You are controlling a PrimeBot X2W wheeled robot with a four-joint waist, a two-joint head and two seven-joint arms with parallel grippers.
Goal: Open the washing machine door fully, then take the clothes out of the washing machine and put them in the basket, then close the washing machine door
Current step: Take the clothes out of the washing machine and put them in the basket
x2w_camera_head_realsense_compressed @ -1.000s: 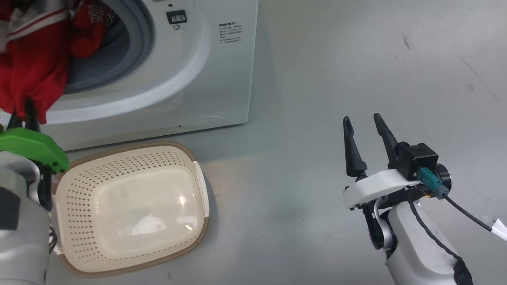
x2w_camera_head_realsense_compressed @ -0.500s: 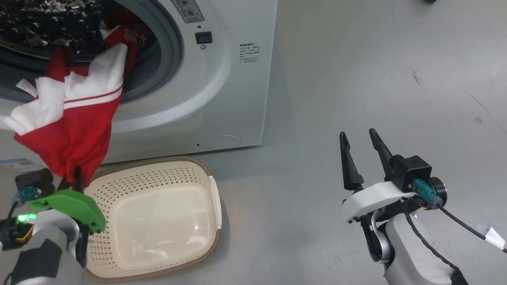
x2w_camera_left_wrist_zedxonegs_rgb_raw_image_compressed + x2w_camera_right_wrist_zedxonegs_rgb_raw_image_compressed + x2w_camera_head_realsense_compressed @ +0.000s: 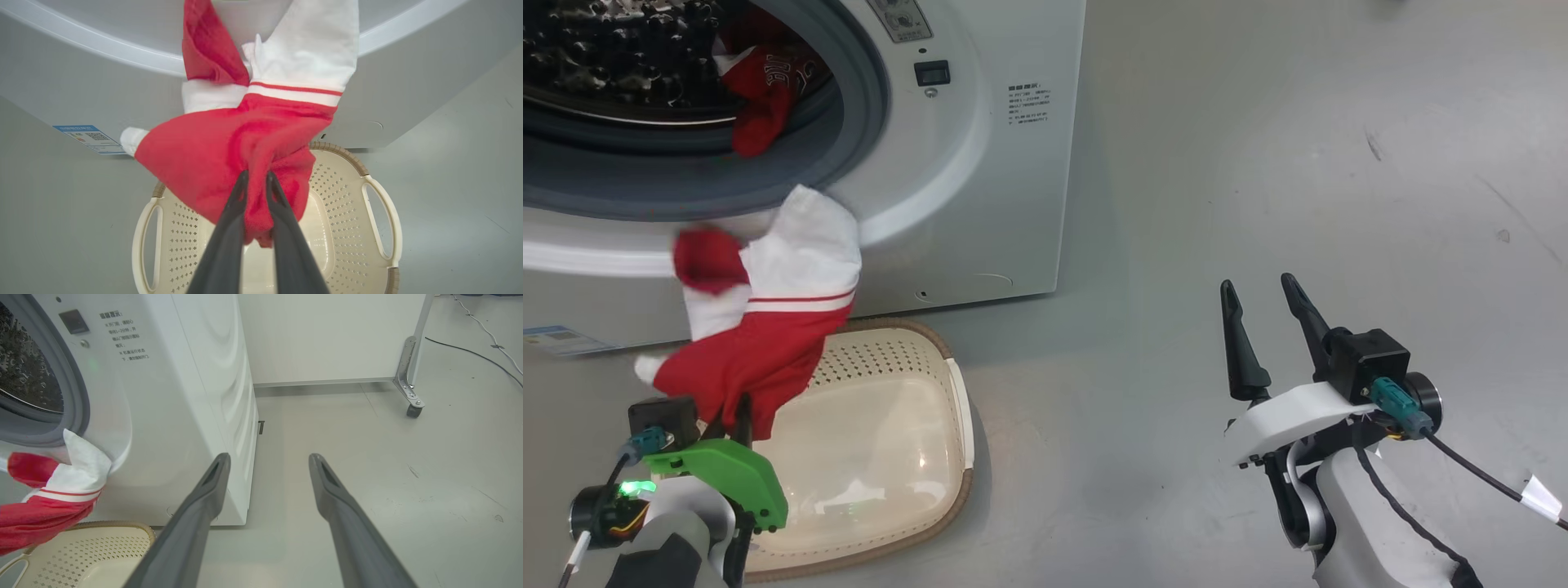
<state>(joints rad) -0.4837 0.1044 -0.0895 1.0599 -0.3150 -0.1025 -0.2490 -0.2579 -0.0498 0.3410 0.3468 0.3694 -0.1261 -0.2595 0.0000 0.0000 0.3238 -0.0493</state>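
Your left gripper [image 3: 256, 174] is pinched tight on a fold of the red jersey [image 3: 229, 151], holding it over the basket [image 3: 367, 183], apparently for release there. The basket sits just before the washing machine [image 3: 1005, 180], which keeps the carry short. A second jersey [image 3: 764, 90] lies in the drum [image 3: 621, 49]. Your right gripper [image 3: 1258, 282] hangs spread and empty.

Head cam: jersey [image 3: 768, 343] motion-blurred, covering upper-L corner of basket [image 3: 907, 359]; drum [image 3: 613, 49] cut off at frame top L; I can't read washer print [image 3: 1027, 104], too small.
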